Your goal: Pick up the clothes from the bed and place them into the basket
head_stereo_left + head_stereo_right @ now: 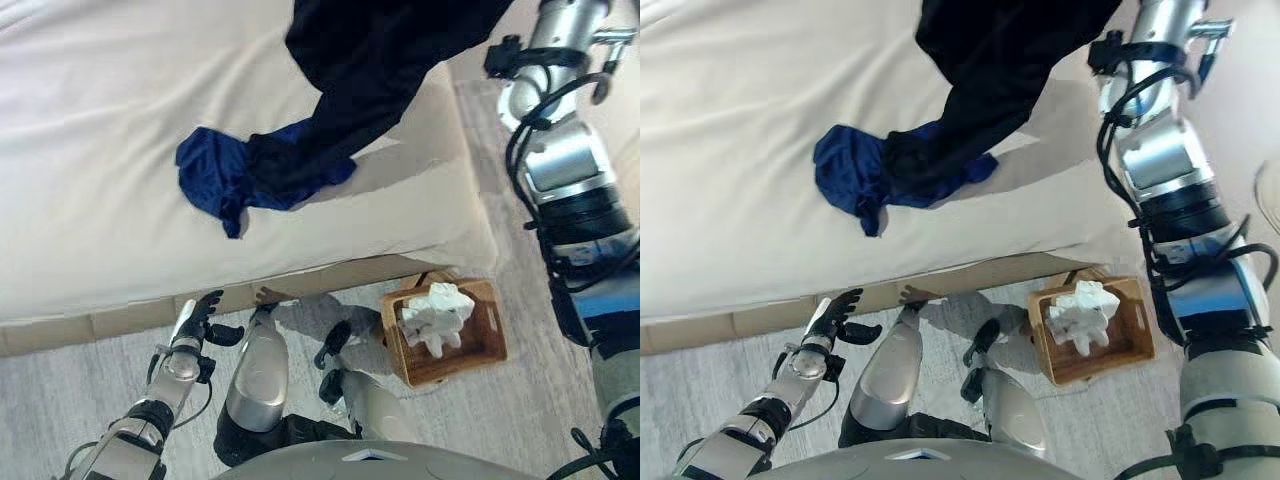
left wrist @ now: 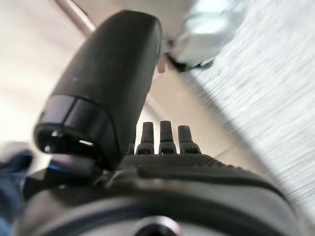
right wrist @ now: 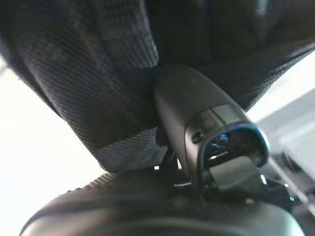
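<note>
A black garment hangs from the top of the eye views, and its lower end rests on the bed across a crumpled blue garment. My right arm reaches up beside it. In the right wrist view my right hand is shut on the black fabric, with the thumb pressed into it. My left hand is open and empty, low by the bed's front edge; its straight fingers show in the left wrist view. The wooden basket stands on the floor in front of the bed, near its right corner.
A white cloth lies in the basket. The bed's tan base runs along the front below the cream sheet. A grey rug lies around the basket and in front of the bed.
</note>
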